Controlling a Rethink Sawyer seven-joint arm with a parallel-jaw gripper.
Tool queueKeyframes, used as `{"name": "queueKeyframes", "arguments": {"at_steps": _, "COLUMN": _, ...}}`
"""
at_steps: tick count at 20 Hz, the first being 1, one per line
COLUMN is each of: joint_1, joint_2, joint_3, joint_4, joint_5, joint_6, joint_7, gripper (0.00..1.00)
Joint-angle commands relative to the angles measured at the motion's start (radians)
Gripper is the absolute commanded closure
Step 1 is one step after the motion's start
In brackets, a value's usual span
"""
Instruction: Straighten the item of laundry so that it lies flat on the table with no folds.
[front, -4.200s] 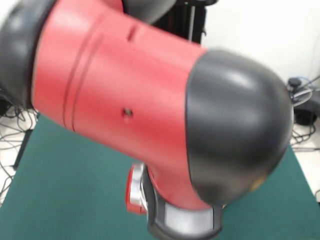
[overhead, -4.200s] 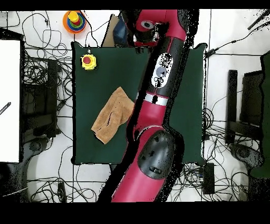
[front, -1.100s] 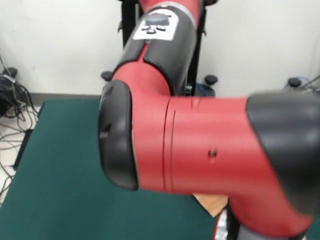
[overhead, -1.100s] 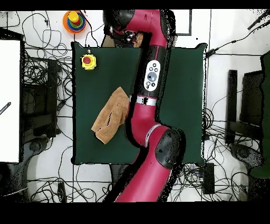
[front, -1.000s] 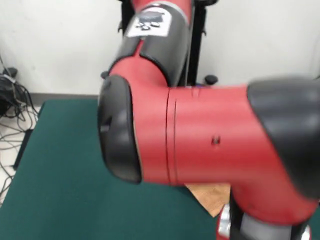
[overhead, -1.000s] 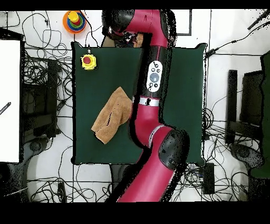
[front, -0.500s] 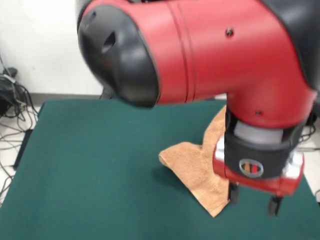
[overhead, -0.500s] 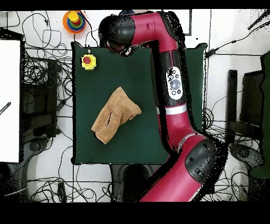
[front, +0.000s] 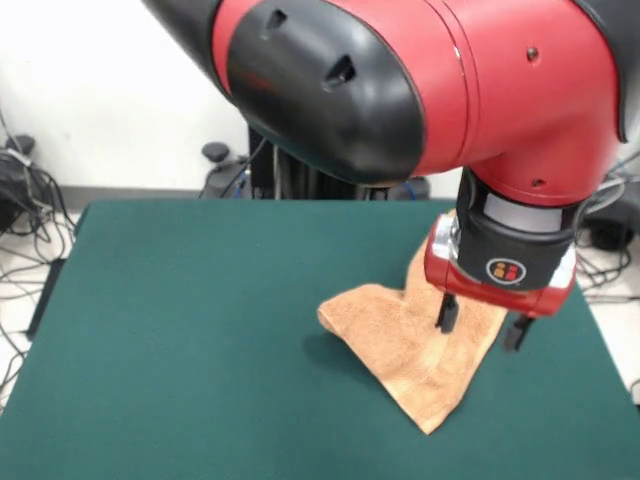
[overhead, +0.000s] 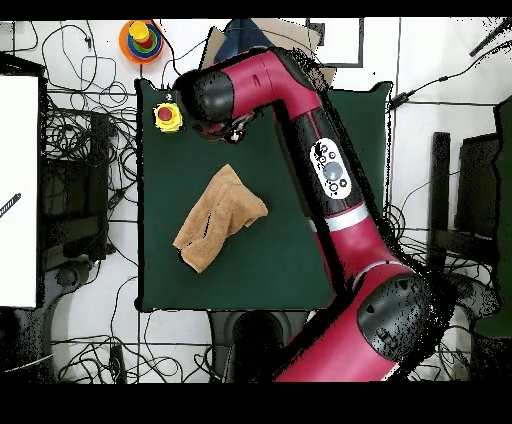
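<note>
Your gripper (front: 478, 328) hangs just beyond one end of the towel (front: 420, 340) with its two dark fingers (front: 446, 313) spread apart and nothing between them. In the front view one finger shows against the cloth and the other against the table (front: 180, 330) just past the towel's edge, though the spread is not yet over the cloth; whether the tips touch anything you cannot tell from here. The towel lies toward one side of the table, well inside the borders, and it is not flat: it is bunched into a lopsided shape, with a fold running along its length and one end doubled over, so part of the cloth is hidden under itself. From overhead it lies on a slant, its long axis pointing toward the upper corner opposite the yellow box and red button (overhead: 167, 117), which stands well apart from it. That placing gives you bare table on every side to draw the cloth out over. Judging by the hover near an outer edge, the step in hand is picking a spot to pinch; unfolding has yet to start.
</note>
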Motion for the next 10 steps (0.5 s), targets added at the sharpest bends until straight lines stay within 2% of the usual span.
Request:
{"name": "queueKeyframes", "arguments": {"at_steps": 1, "joint_1": 0.013, "joint_2": -0.051, "joint_3": -0.259, "joint_4": 0.123, "joint_5": 0.048, "joint_6": -0.121, "joint_7": 0.296, "gripper": 0.0}}
{"name": "queueKeyframes", "arguments": {"at_steps": 10, "joint_1": 0.009, "joint_2": -0.157, "joint_3": -0.292, "joint_4": 0.205, "joint_5": 0.206, "joint_6": -0.127, "joint_7": 0.472, "gripper": 0.0}}
